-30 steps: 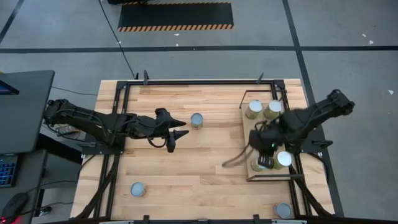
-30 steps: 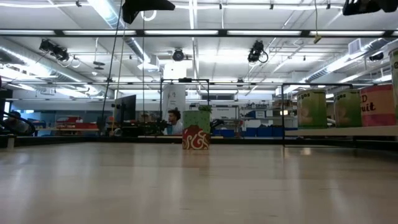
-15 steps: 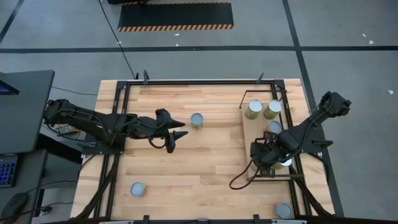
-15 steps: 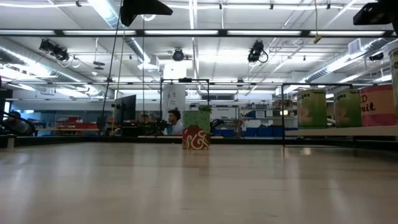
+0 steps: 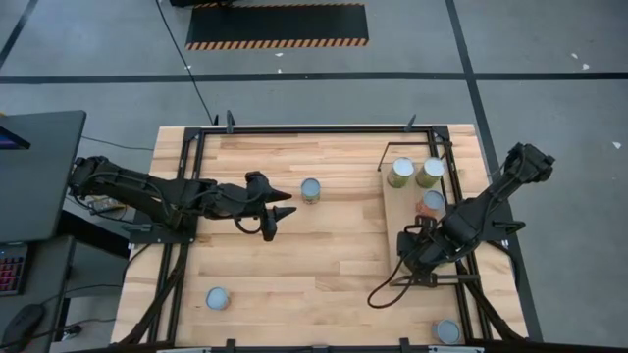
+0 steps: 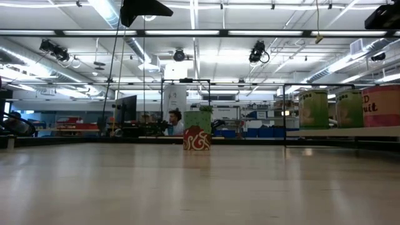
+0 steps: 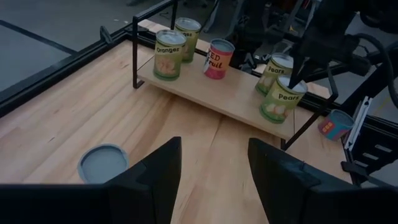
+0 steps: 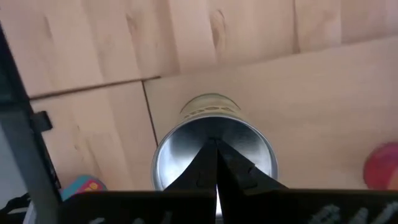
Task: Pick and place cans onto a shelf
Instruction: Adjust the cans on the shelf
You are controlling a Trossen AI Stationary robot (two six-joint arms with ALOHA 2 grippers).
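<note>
The shelf (image 5: 397, 211) stands at the table's right and bears several cans: two olive ones (image 5: 399, 173) at its far end, a red one (image 7: 218, 59) and two marked Pears (image 7: 283, 96) near its near end. My right gripper (image 8: 216, 149) is shut and points down over the nearer Pears can's silver top (image 8: 186, 155). My left gripper (image 7: 214, 143) hangs open at the table's left middle, above the board. A grey-topped can (image 5: 310, 190) stands on the table just beyond it. My right gripper's shut fingertips (image 7: 297, 76) stand at the middle of the Pears can's silver top (image 8: 245, 152), coming from above and pointing down. Whether they touch the top or hover just over it, I cannot tell. The can stands upright on the shelf.
Another can (image 5: 218, 297) stands near the table's near left edge, and a blue and orange one (image 5: 447, 331) at the near right corner. A black frame (image 5: 294, 128) rims the table. A cable (image 5: 383, 292) loops below my right arm.
My right gripper has gone toward the table's near edge and down, from the shelf's middle to over the cans at its near end, staying shut. Its cable loop has swung along with it.
</note>
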